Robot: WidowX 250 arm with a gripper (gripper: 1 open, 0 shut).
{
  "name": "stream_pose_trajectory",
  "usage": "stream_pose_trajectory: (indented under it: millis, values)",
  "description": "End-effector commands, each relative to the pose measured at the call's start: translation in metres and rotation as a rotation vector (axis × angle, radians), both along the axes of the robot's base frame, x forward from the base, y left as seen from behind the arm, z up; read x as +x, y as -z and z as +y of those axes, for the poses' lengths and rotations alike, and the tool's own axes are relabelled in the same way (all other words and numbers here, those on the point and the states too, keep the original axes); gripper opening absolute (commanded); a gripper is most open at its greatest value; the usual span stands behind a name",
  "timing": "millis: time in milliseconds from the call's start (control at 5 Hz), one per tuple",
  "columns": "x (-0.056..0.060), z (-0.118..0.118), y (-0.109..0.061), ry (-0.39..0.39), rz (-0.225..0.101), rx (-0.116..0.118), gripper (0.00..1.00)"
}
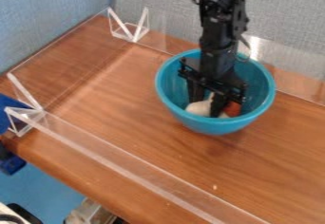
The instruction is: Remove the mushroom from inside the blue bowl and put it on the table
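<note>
Here, mushroom (200,107) at gripper's (216,102) fingertips, inside blue bowl (181,111).

Black, jointed robot arm (222,24) with dark cable.

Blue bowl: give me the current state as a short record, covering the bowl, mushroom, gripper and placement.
bowl: blue bowl, upright on the table
mushroom: inside the bowl, pale stem to the left, reddish cap to the right
gripper: reaching down into the bowl, fingers at the mushroom
grip: cannot be confirmed from this view
placement on table: not yet done
</note>
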State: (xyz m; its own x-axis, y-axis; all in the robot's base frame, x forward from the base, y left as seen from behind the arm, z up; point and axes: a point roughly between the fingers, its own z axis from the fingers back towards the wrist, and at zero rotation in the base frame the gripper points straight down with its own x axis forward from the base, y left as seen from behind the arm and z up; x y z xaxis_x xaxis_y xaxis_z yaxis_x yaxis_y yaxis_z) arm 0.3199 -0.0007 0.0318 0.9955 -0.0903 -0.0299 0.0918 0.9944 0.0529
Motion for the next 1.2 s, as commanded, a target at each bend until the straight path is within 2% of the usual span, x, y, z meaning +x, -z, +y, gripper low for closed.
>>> stream_pose_trajectory:
  millis: [0, 1000]
  values:
    - [-0.0126, 0.0188, 0.0037, -0.005, 0.042, 0.019, 0.0]
    - [-0.0153, 0.0164, 0.0046, 0.015, 0.043, -0.007, 0.0]
